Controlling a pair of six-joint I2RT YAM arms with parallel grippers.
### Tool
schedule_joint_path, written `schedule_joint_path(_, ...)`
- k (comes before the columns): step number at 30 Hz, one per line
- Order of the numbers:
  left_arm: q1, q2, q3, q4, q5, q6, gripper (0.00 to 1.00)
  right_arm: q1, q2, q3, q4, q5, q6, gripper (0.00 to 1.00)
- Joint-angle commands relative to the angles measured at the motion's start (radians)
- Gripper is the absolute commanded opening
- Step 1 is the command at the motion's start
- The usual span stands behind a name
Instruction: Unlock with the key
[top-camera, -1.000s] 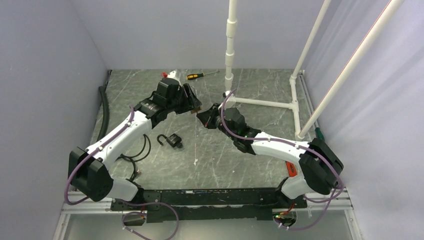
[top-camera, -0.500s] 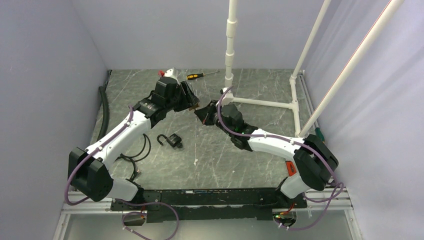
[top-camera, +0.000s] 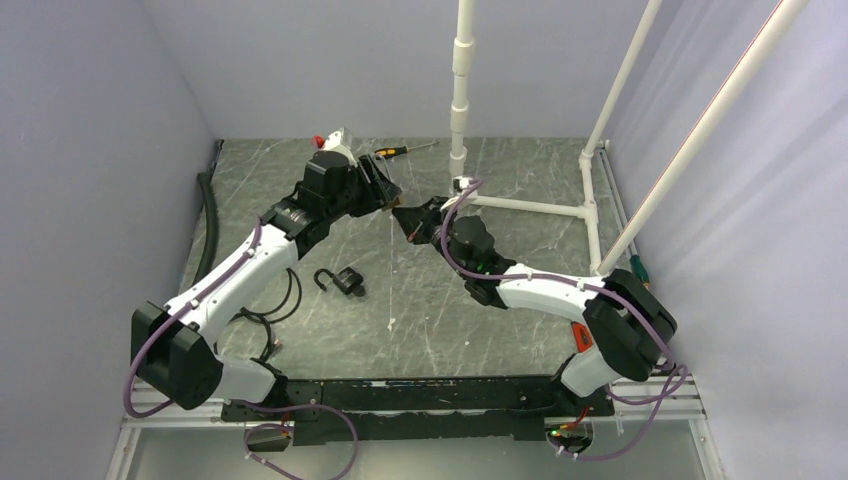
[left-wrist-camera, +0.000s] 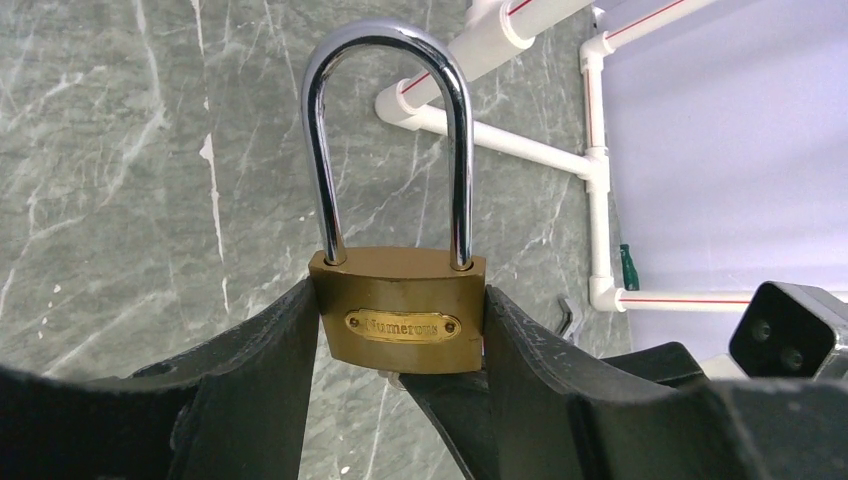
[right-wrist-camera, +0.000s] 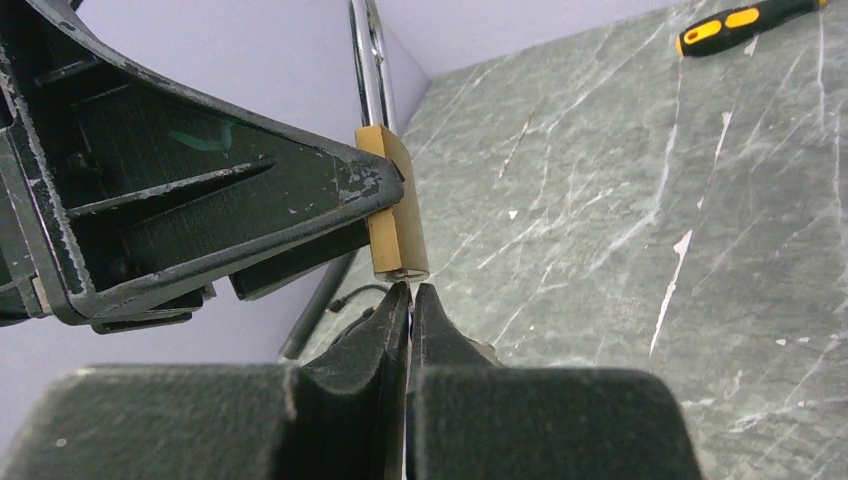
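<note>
Left gripper (top-camera: 384, 198) clamps brass padlock (left-wrist-camera: 397, 322) by body sides, above tabletop (left-wrist-camera: 120, 150), shackle (left-wrist-camera: 388, 35) up. My right gripper (right-wrist-camera: 411, 300) pinched shut, tips just beneath padlock's bottom face, aligned with its long axis. Can't see key between fingers.

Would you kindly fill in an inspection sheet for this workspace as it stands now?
Surface: grey marbled table.
Job's things: brass padlock, shackle closed, held off the table; key not discernible.
Clutter: black padlock lying near the left arm; yellow-and-black screwdriver at the far edge.
Hands: left hand clamps the brass padlock's sides; right hand shut, fingertips at the padlock's underside.
Cables: purple cables along both arms; black hose by the left wall.
Surroundings: white pipe frame at the far right; lilac walls.
</note>
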Motion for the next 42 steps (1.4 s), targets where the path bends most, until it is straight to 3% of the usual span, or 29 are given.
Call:
schedule_joint_path(1,-0.019,-0.066,-0.011,-0.016,0.118,-0.022,0.00,-0.040,-0.027,-0.012,0.250,0.174,0.000,0.00)
schedule_joint_path(10,-0.019,-0.066,0.001,-0.048,0.052,0.015,0.00,-0.040,-0.024,-0.001,0.194,0.087,-0.011,0.00)
schedule_joint_path(17,-0.018,-0.059,0.002,-0.061,0.018,0.020,0.00,-0.040,-0.072,-0.005,0.054,0.020,-0.031,0.33)
schedule_joint_path(20,-0.018,-0.048,0.007,-0.070,0.018,0.028,0.00,-0.040,-0.105,-0.040,0.001,-0.016,-0.037,0.39)
schedule_joint_path(30,-0.016,-0.005,0.026,-0.084,0.021,0.022,0.00,-0.029,-0.192,-0.189,0.018,-0.127,-0.024,0.39)
schedule_joint_path(42,-0.016,0.009,0.028,-0.081,0.059,0.013,0.00,0.005,-0.121,-0.161,0.080,-0.191,-0.053,0.33)
